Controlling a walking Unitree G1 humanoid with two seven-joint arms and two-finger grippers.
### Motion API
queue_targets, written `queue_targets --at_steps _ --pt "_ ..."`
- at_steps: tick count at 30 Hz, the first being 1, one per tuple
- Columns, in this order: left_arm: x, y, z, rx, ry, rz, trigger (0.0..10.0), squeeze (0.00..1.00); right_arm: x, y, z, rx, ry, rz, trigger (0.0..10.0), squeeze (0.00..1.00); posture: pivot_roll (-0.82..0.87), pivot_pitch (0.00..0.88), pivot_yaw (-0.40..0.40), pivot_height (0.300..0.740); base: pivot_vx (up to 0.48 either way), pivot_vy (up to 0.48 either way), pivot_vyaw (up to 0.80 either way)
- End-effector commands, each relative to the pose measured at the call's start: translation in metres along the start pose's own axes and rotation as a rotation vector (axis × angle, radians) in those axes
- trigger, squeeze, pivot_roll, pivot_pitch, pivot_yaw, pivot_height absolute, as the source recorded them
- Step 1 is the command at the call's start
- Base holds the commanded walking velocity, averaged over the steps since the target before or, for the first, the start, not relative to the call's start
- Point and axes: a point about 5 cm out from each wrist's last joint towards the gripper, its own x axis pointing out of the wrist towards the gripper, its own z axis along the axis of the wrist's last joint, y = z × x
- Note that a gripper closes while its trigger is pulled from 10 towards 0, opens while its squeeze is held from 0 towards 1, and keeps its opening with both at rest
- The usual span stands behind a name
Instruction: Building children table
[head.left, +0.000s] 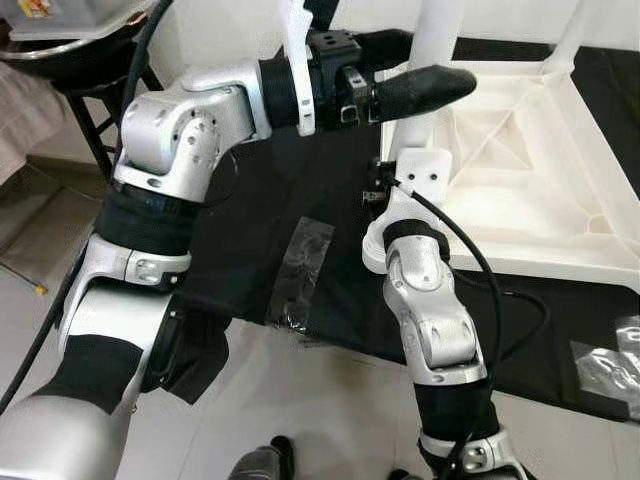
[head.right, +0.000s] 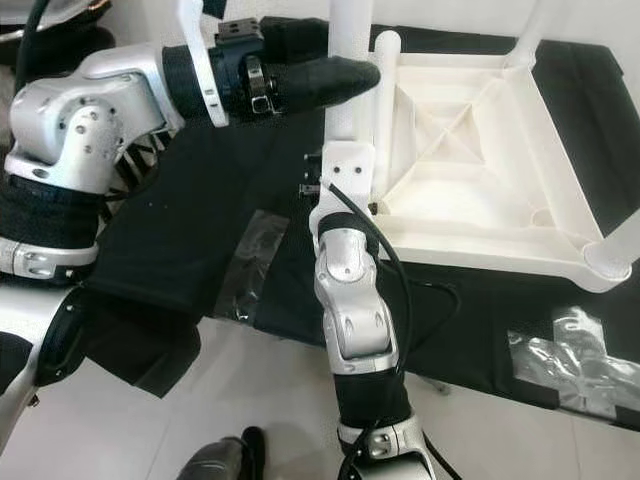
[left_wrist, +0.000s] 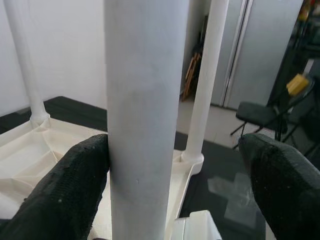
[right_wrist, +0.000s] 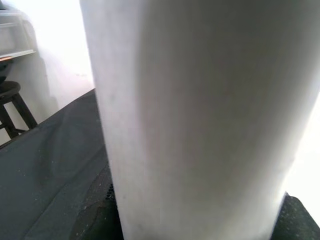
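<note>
While the upturned white table (head.right: 470, 150) lies on black cloth (head.right: 200, 230), left gripper (left_wrist: 175, 165) straddles its near-corner leg (left_wrist: 145, 115), fingers wide; right gripper's (right_wrist: 200, 220) grip on that leg's base: cannot tell.

I see a pale tiled floor (head.left: 300, 400) under a black cloth (head.right: 200, 230) with strips of clear tape on it. Beyond the cloth stands a white wall (left_wrist: 65, 45); a black stool (right_wrist: 12, 107) sits beside it, and a folding chair (left_wrist: 260, 112) near grey doors (left_wrist: 260, 45).
</note>
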Motion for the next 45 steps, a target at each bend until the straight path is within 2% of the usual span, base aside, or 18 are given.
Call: queue_targets --at_steps 1,3,4,5,22,23,25,27,28,29,30,32,33,34,35,38,44,45 --pt "0.011 -0.009 -0.004 0.007 0.035 -0.091 10.0 0.0 -0.004 0.013 -0.04 0.046 0.207 0.036 10.0 0.0 0.08 0.186 0.094 0.74 0.0 0.0 0.0" --pt "0.013 -0.009 -0.004 -0.005 0.034 -0.104 10.0 0.0 -0.004 0.014 -0.04 0.047 0.206 0.04 10.0 0.0 0.08 0.184 0.095 0.74 0.0 0.0 0.0" --pt "0.016 -0.009 -0.003 -0.025 0.024 -0.12 5.5 0.0 -0.003 0.016 -0.04 0.05 0.205 0.047 10.0 0.0 0.08 0.183 0.095 0.74 0.0 0.0 0.0" --pt "0.017 -0.009 -0.002 -0.03 0.022 -0.126 0.0 0.0 -0.003 0.016 -0.039 0.051 0.204 0.049 10.0 0.0 0.08 0.184 0.094 0.74 0.0 0.0 0.0" --pt "0.021 -0.004 -0.006 -0.024 0.029 -0.153 0.0 0.0 0.003 0.014 -0.034 0.063 0.169 0.089 10.0 0.0 0.07 0.185 0.095 0.74 0.0 0.0 0.0" --pt "0.021 -0.004 -0.005 -0.023 0.029 -0.155 0.0 0.0 0.006 0.013 -0.028 0.076 0.139 0.126 10.0 1.0 0.07 0.186 0.093 0.74 0.0 0.0 0.0" --pt "0.021 -0.004 -0.005 -0.024 0.028 -0.158 0.0 0.0 0.01 0.01 -0.022 0.09 0.112 0.153 10.0 1.0 0.07 0.186 0.093 0.74 0.0 0.0 0.0" --pt "0.021 -0.004 -0.004 -0.023 0.026 -0.165 0.0 0.0 0.021 0.0 0.0 0.097 0.015 0.299 10.0 1.0 0.07 0.191 0.093 0.74 0.0 0.0 0.0" --pt "0.021 -0.004 -0.004 -0.023 0.026 -0.165 0.0 0.0 0.021 0.0 0.0 0.097 0.015 0.299 10.0 1.0 0.07 0.191 0.093 0.74 0.0 0.0 0.0" --pt "0.021 -0.004 -0.004 -0.023 0.025 -0.168 0.0 0.0 0.025 -0.003 0.007 0.094 -0.015 0.356 10.0 1.0 0.07 0.191 0.093 0.74 0.0 0.0 0.0" --pt "0.021 -0.005 -0.005 -0.023 0.026 -0.176 0.0 0.0 0.033 -0.019 0.028 0.046 -0.071 0.561 10.0 0.88 0.07 0.195 0.092 0.74 0.0 0.0 0.0" --pt "0.021 -0.005 -0.005 -0.023 0.026 -0.176 0.0 0.0 0.033 -0.019 0.028 0.046 -0.071 0.561 10.0 0.88 0.07 0.195 0.092 0.74 0.0 0.0 0.0" --pt "0.021 -0.006 -0.005 -0.023 0.028 -0.179 0.0 0.0 0.035 -0.027 0.036 -0.003 -0.091 0.647 10.0 0.88 0.07 0.195 0.092 0.74 0.0 0.0 0.0" --pt "0.021 -0.006 -0.006 -0.021 0.03 -0.185 0.0 0.0 0.032 -0.035 0.045 -0.082 -0.123 0.781 10.0 0.0 0.06 0.2 0.093 0.74 0.0 0.0 0.0" --pt "0.021 -0.006 -0.006 -0.021 0.03 -0.185 0.0 0.0 0.032 -0.035 0.045 -0.082 -0.123 0.781 10.0 0.0 0.06 0.2 0.093 0.74 0.0 0.0 0.0" --pt "0.022 -0.008 -0.007 -0.023 0.034 -0.197 0.0 0.0 0.031 -0.053 0.054 -0.216 -0.107 0.992 10.0 0.0 0.06 0.204 0.096 0.74 0.0 0.0 0.0" --pt "0.023 -0.008 -0.008 -0.024 0.037 -0.209 0.0 0.0 0.044 -0.066 0.063 -0.162 -0.081 1.102 10.0 0.0 0.06 0.206 0.098 0.74 0.0 0.0 0.0" --pt "0.023 -0.009 -0.008 -0.024 0.041 -0.214 0.0 0.0 0.046 -0.067 0.062 -0.143 -0.067 1.159 9.2 0.0 0.07 0.208 0.101 0.74 0.0 0.0 0.0"
